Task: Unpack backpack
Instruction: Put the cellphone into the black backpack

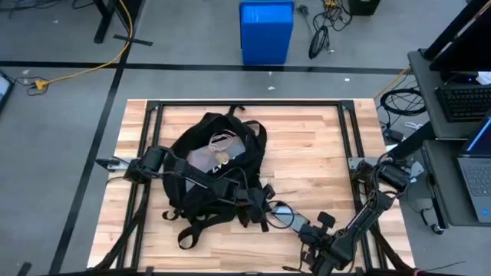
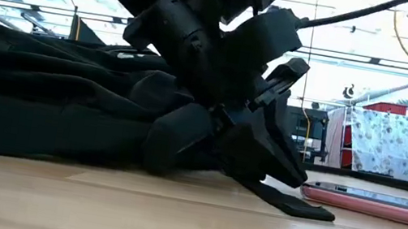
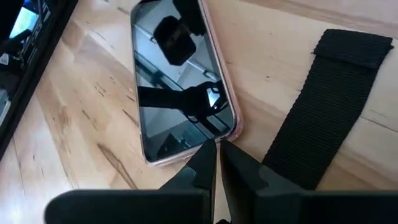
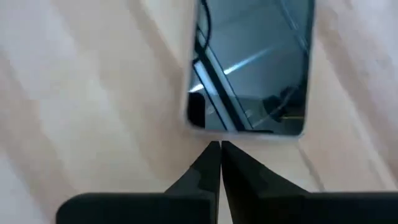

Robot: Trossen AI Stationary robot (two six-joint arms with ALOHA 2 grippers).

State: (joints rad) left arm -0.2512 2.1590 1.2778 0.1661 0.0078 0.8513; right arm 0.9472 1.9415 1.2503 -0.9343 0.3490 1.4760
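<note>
The black backpack (image 1: 215, 172) lies flat on the wooden table, left of centre, with a white cord and pale things showing in its open top. A phone (image 3: 180, 81) in a pink case lies screen up on the table near the bag's right front, next to a black strap (image 3: 323, 106). My left gripper (image 3: 217, 149) reaches across the bag and is shut, with its tips at the phone's rim. My right gripper (image 4: 219, 148) comes from the front right, also shut, with its tips just short of the phone's short end (image 4: 249, 132). My left gripper's shut fingertips (image 3: 208, 155) meet the pink case's rim (image 3: 219, 138) at a corner of the phone, slanting down from the bag's side. The phone lies flat on the table. My right gripper's tips stand at the phone's short end; I cannot tell whether they touch it.
Loose black straps (image 1: 253, 207) trail from the bag over the table's near middle, one strap end (image 2: 300, 209) lying flat beside the phone (image 2: 374, 206). A black metal frame (image 1: 349, 130) borders the tabletop. Bare wood lies at the far right (image 1: 307, 146).
</note>
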